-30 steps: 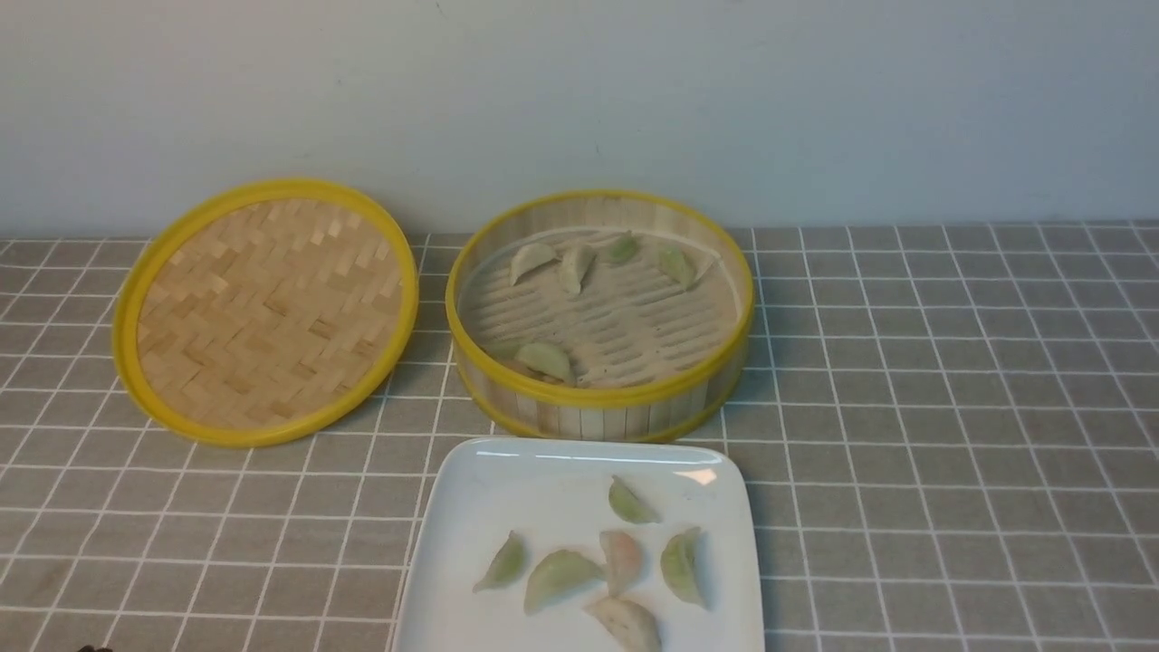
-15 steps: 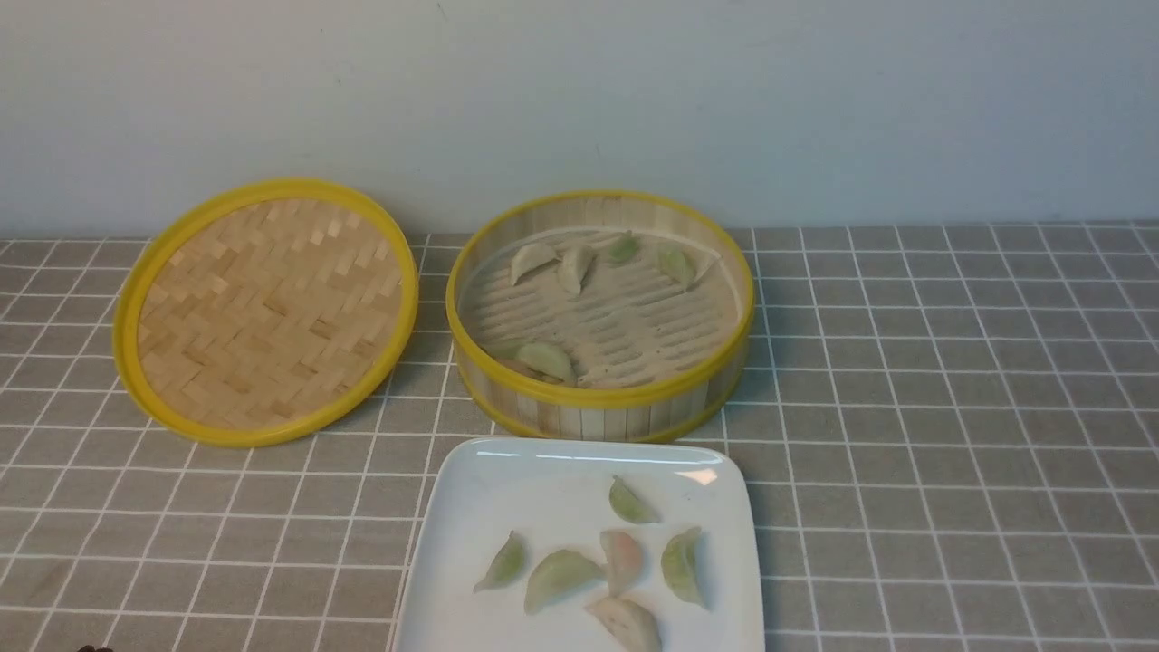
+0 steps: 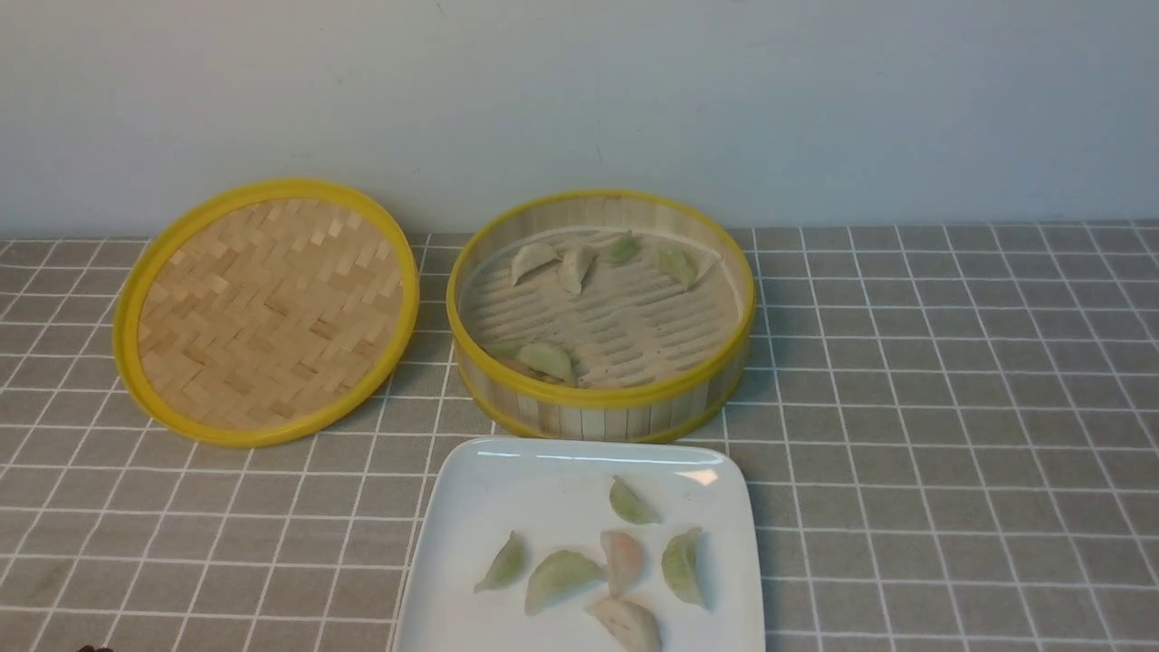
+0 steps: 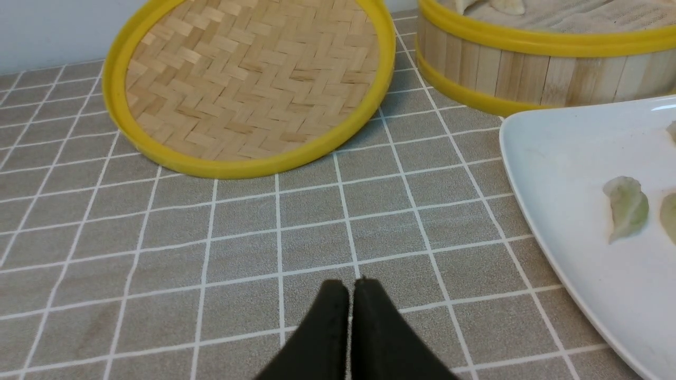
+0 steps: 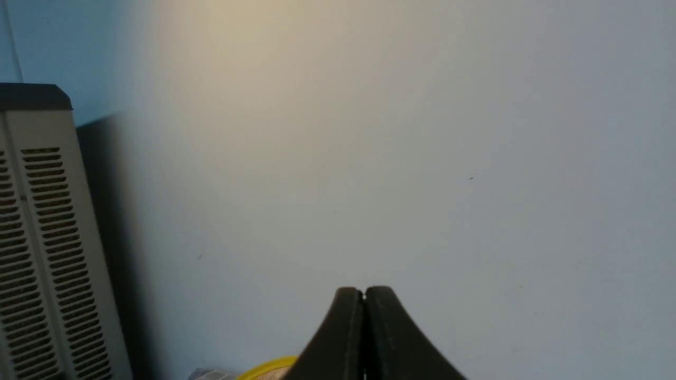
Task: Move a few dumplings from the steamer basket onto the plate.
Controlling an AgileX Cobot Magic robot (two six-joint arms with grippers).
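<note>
We find no writing, label, brand, number or sign to read in any of the views.
</note>
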